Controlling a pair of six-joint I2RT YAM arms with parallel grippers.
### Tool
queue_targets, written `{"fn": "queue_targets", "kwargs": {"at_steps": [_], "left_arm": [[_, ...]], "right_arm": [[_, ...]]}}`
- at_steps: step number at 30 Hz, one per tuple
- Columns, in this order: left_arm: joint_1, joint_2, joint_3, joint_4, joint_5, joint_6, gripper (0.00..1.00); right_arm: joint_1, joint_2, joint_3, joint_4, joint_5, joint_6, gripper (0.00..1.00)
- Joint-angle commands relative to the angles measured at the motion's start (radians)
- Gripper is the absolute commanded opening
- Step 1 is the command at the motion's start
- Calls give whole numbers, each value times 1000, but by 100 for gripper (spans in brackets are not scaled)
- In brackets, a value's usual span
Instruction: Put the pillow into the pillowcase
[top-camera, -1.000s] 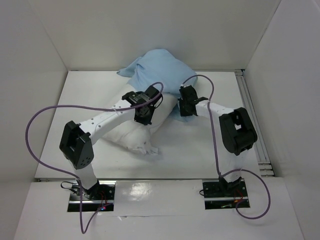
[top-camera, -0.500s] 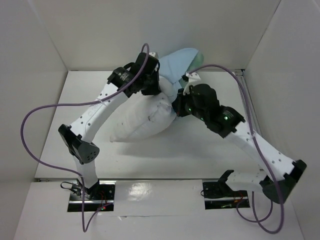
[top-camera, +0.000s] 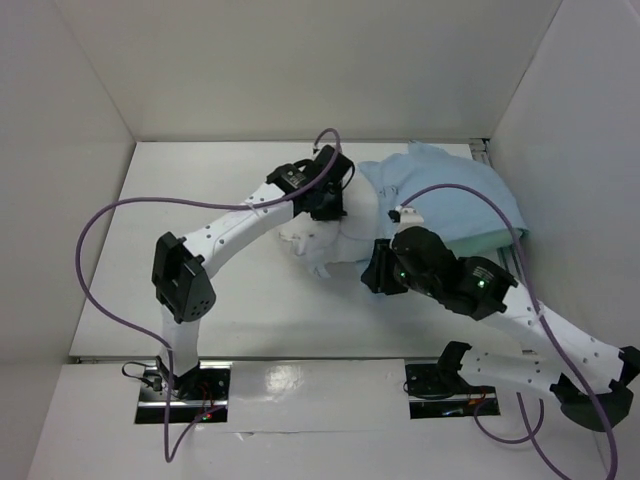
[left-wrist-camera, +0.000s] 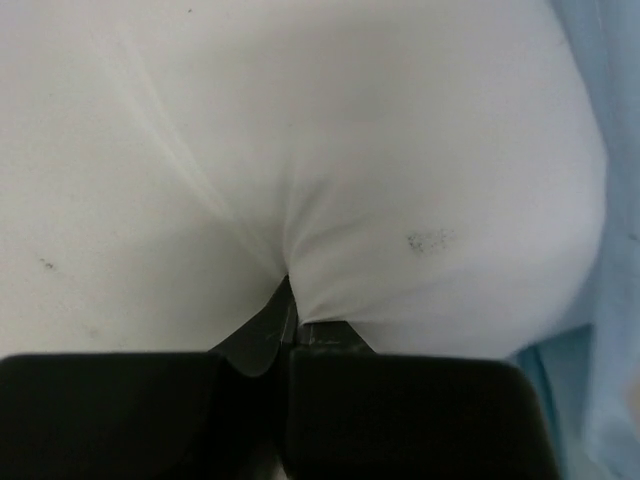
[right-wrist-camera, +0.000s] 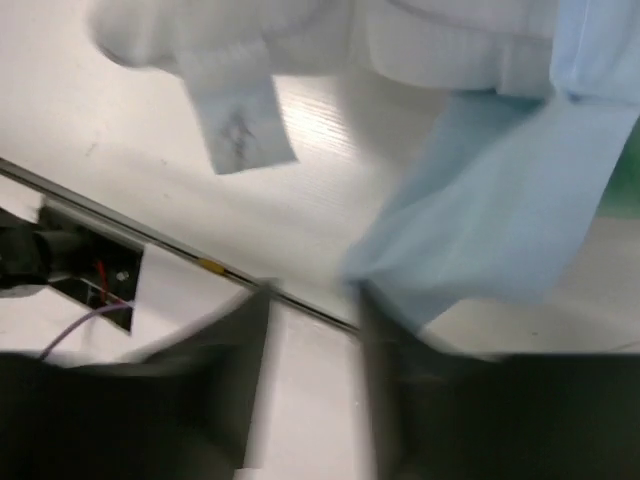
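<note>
The light blue pillowcase (top-camera: 450, 200) lies at the back right of the table beside the white pillow (top-camera: 318, 243), which is mostly outside it. My left gripper (top-camera: 327, 210) holds the pillow up off the table, shut on a pinch of pillow fabric (left-wrist-camera: 290, 290). A strip of pillowcase (left-wrist-camera: 610, 300) shows at that view's right edge. My right gripper (top-camera: 372, 268) hangs just in front of the case's mouth. In the blurred right wrist view its jaws (right-wrist-camera: 310, 320) stand apart over bare table, the pillowcase hem (right-wrist-camera: 500, 220) just above the right finger. The pillow's tag (right-wrist-camera: 240, 125) hangs down.
A metal rail (top-camera: 497, 180) runs along the table's right side, close to the pillowcase. White walls box in the table at the back and both sides. Purple cables (top-camera: 100, 225) loop off both arms. The table's near edge strip (right-wrist-camera: 200, 265) lies below the right gripper.
Pillow and pillowcase have swung from the back middle to the back right, the case now to the right of the pillow. The right gripper has opened and let the cloth go; the left stays shut.
</note>
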Motion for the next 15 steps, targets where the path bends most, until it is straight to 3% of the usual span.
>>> {"fn": "queue_targets", "kwargs": {"at_steps": [1,2,3,4,7,8,15], "left_arm": [[-40,-16,5,148,64,5,0],[-40,-33,-6,148,73,40,1],[-40,-53,-20,148,73,61,11],[-40,-97,-43,134,82,84,38],[-40,-197,-86,97,15,167,79],[-40,-218,-97,86,-10,183,83],[125,-193,-80,86,-11,275,83]], "right_arm": [[21,-14,126,-97,68,85,61],[21,-13,139,-108,88,99,71],[21,-3,149,-108,135,109,76],[21,-3,174,-125,163,119,76],[21,37,223,-136,266,142,78],[21,55,238,-136,284,142,79],[-107,237,285,-219,410,287,76]]}}
